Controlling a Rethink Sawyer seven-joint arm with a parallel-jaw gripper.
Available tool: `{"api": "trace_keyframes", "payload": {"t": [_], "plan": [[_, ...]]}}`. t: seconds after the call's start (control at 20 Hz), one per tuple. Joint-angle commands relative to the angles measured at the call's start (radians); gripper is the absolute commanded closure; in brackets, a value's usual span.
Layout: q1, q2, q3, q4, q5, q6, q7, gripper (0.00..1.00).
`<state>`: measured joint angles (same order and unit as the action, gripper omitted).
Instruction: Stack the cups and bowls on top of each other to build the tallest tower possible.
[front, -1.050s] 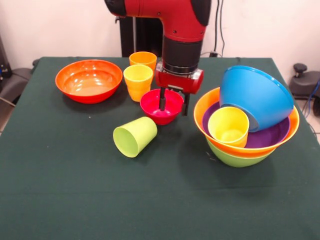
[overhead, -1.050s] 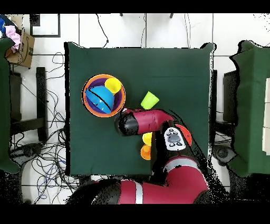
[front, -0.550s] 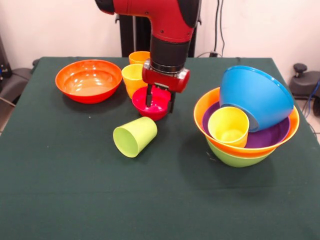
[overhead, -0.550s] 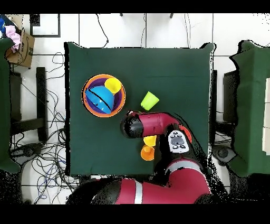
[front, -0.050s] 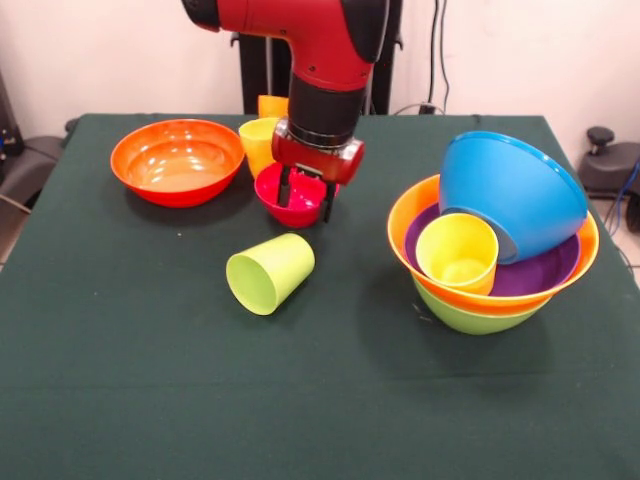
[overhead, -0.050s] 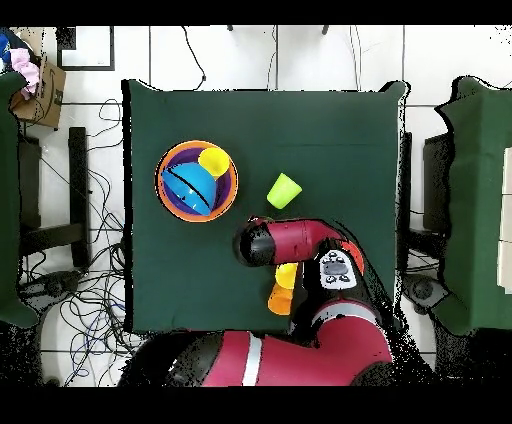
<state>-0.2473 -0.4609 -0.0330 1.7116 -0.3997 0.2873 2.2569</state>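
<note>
Front view: the gripper (front, -0.050s: 305, 198) is seen straddling the near rim of the small magenta bowl (front, -0.050s: 287, 203), one finger inside, one outside; whether it is clamped cannot be told. The bowl is judged light, rigid and slippery; the thin rim is the natural hold. It sits beside the yellow cup (front, -0.050s: 257, 141).

Overhead view: bowl and gripper are hidden under the arm (overhead, -0.050s: 285, 243); the tower (overhead, -0.050s: 197, 180) is seen well apart.

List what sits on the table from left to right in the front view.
Red-orange bowl → lime green cup on its side → small magenta bowl under the gripper → the stack of bowls holding a yellow cup.
</note>
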Motion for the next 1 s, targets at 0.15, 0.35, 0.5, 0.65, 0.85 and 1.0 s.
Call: {"api": "trace_keyframes", "payload": {"t": [0.15,0.35,0.5,0.65,0.85,1.0], "plan": [[0.077,0.137,0.006,-0.062,0.017,-0.035,0.102,0.0],[0.117,0.17,-0.027,-0.077,0.038,-0.057,0.137,0.0],[0.134,0.185,-0.043,-0.088,0.049,-0.06,0.137,0.0],[0.149,0.196,-0.062,-0.101,0.061,-0.072,0.129,1.0],[0.159,0.192,-0.076,-0.107,0.058,-0.073,0.119,1.0],[0.154,0.189,-0.071,-0.108,0.06,-0.071,0.107,1.0]]}}
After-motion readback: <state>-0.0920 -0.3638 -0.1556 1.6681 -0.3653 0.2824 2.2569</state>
